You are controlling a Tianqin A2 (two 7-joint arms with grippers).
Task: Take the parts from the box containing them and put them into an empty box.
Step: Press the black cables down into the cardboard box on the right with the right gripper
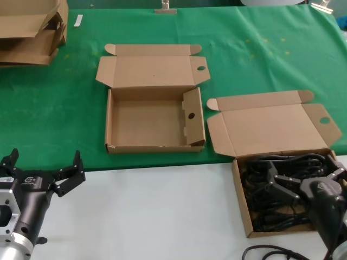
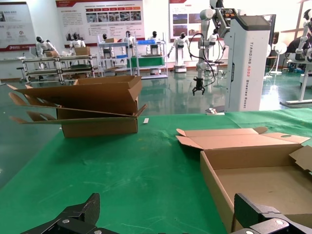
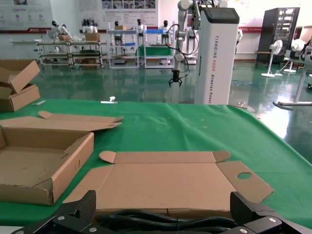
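- Green cloth (image 1: pixel 260 65) covers the far part of the table, with a white surface (image 1: pixel 162 211) nearer us; on them we have two open cardboard boxes side by side.
- The empty box (image 1: pixel 116 122) sits near the middle of the head view, its lid folded back flat and a wall flap with a round hole (image 1: pixel 191 115) standing on its right-hand side. It is well apart from our right arm.
- The box containing them (image 1: pixel 242 203) lies to the right and nearer us, its wide lid (image 1: pixel 271 127) laid open behind it, and the parts (image 1: pixel 255 179), tangled black cords, fill its floor.
- Our right gripper (image 1: pixel 301 179) hangs directly over that box, fingers spread wide and closed on nothing, just above the cords; the right wrist view shows the cords (image 3: pixel 161 219) lying between its two fingertips.
- We judge the step in hand to be the first pick. To do it well, we should come straight down over a thick part of one bundle, close on several strands at once, and lift high enough to clear the box wall and the flap before moving across.
- Our left gripper (image 1: pixel 40 168) waits low at the left, fingers spread and empty, near the empty box's front corner.
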